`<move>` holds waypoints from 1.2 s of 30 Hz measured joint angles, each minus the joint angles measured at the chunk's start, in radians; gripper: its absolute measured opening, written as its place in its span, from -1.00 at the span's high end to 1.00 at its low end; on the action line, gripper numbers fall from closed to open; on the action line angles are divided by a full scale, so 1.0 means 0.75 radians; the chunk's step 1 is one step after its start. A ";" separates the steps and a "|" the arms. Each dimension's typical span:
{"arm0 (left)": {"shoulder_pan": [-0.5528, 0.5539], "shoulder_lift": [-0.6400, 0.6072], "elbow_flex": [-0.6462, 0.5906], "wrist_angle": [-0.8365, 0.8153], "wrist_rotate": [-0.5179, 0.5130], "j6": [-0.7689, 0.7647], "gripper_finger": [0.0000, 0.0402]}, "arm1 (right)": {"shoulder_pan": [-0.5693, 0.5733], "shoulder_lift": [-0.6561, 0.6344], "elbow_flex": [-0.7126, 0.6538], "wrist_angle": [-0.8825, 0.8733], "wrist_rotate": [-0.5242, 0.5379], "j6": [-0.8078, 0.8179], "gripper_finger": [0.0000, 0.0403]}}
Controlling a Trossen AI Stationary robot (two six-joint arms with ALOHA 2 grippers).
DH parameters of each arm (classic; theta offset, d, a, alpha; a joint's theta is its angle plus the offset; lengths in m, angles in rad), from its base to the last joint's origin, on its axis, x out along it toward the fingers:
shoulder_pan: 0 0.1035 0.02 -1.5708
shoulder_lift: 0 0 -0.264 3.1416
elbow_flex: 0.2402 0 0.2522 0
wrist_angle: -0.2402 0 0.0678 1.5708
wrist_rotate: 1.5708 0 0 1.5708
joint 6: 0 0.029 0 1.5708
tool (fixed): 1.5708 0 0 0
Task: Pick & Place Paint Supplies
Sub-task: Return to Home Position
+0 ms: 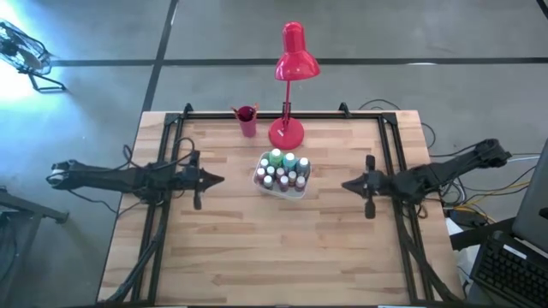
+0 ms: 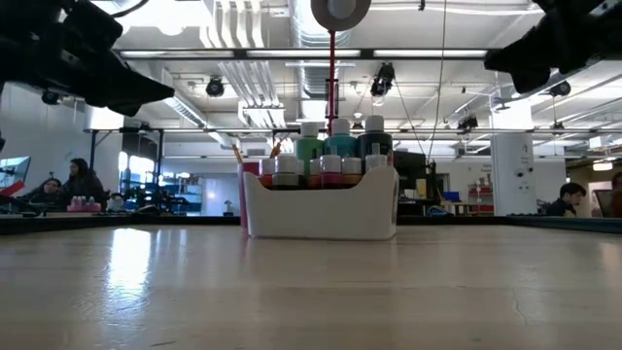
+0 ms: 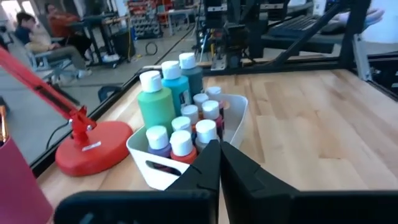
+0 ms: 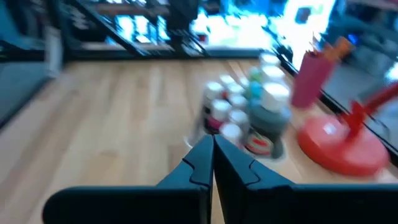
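Note:
Several small paint bottles (image 1: 281, 169) with pale caps stand upright inside a white tray (image 1: 297, 192) at the middle of the wooden table; the left wrist view shows the bottles (image 3: 177, 118) in the tray (image 3: 236, 118). Brushes (image 1: 242, 111) stick up out of a red cup (image 1: 247, 125) at the far edge. My left gripper (image 1: 221, 179) hovers shut to the left of the tray, my right gripper (image 1: 345, 184) hovers shut to its right. Both are above the table and hold nothing.
A red desk lamp (image 1: 289, 77) stands on its round base (image 1: 286, 133) just behind the tray, next to the cup. Black frame rails (image 1: 168, 154) run along the table's left, right and far edges. Bare wood lies in front of the tray.

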State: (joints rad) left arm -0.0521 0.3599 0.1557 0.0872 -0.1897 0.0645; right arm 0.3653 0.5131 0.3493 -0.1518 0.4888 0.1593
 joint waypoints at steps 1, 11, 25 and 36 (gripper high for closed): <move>0.000 -0.010 -0.008 0.000 0.008 0.008 0.95 | 0.000 -0.028 -0.024 0.041 -0.033 -0.031 0.96; 0.001 -0.090 -0.120 0.026 0.025 0.005 0.96 | -0.102 -0.233 -0.176 0.140 -0.158 -0.155 0.96; 0.001 -0.114 -0.173 0.014 -0.052 0.013 0.94 | -0.138 -0.252 -0.271 0.135 -0.224 -0.262 0.96; 0.001 -0.113 -0.173 0.012 -0.053 0.013 0.93 | -0.138 -0.253 -0.274 0.138 -0.220 -0.287 0.96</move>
State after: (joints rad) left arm -0.0513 0.2749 0.0261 0.0963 -0.2298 0.0742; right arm 0.2615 0.3237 0.1436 -0.0483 0.3241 -0.0562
